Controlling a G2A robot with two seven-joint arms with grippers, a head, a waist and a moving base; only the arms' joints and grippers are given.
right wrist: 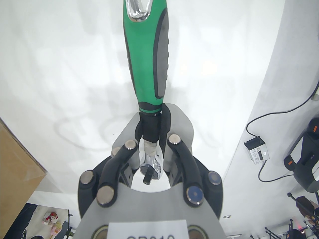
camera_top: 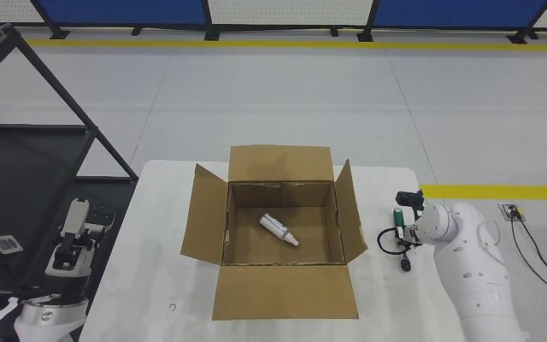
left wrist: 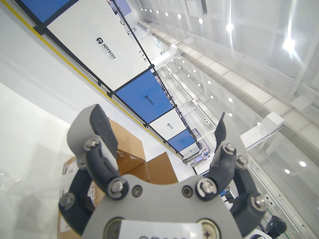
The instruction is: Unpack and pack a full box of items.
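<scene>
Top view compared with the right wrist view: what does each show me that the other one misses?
The top view takes in the whole open cardboard box and a white bottle lying on its floor. The right wrist view gives the close detail: the right gripper shut on the neck of the green-handled ratchet, its chrome head set back inside the gripper, and a chrome loop at the handle's end. Both show the ratchet, part of the box beside it, and the white table.
</scene>
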